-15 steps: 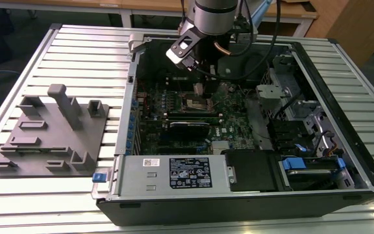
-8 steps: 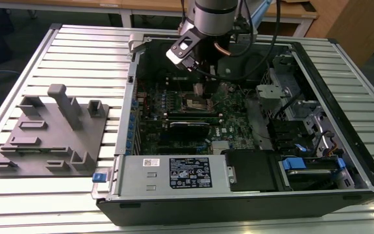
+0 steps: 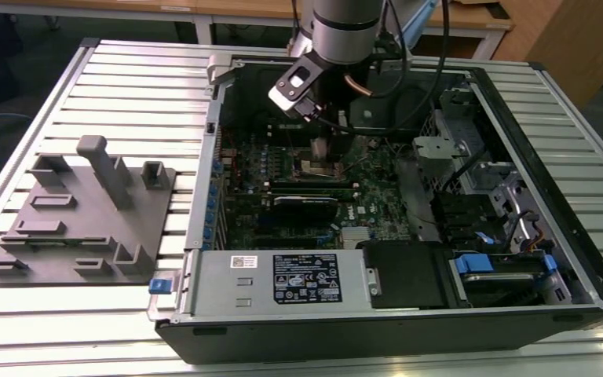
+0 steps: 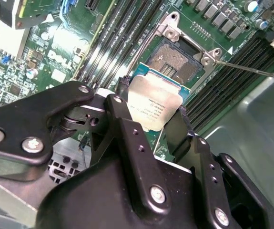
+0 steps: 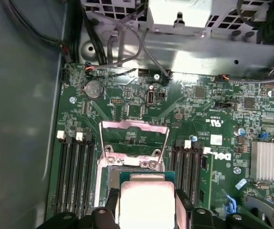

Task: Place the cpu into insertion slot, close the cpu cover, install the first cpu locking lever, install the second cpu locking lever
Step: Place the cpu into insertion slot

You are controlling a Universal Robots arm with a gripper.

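Second wrist view is showing the cpu (image 4: 155, 106) held by two opposite edges between the black jaws, which are clenching on it. Its silver-grey top is facing the camera. It is hanging over the green motherboard (image 4: 208, 28) and, as far as I can judge, is not touching anything below. The insertion slot (image 4: 175, 59) is lying just beyond the chip, with its dark centre uncovered. A thin metal lever (image 4: 251, 69) is sticking out from one corner of the slot, swung aside.

In the first wrist view the cpu cover (image 5: 134, 125) is standing raised behind the slot, so its frame is not blocking the way down.

In the exterior view the arm (image 3: 338, 31) is reaching down into the open computer case (image 3: 385, 338), which is lying on the slatted worktop (image 3: 123, 71).

I am judging that the first step, the placing, is in hand, with cover and levers not yet closed. This placing is calling for a level chip, squared to the slot's rim and lowered gently, because a skewed seat could harm the contacts.
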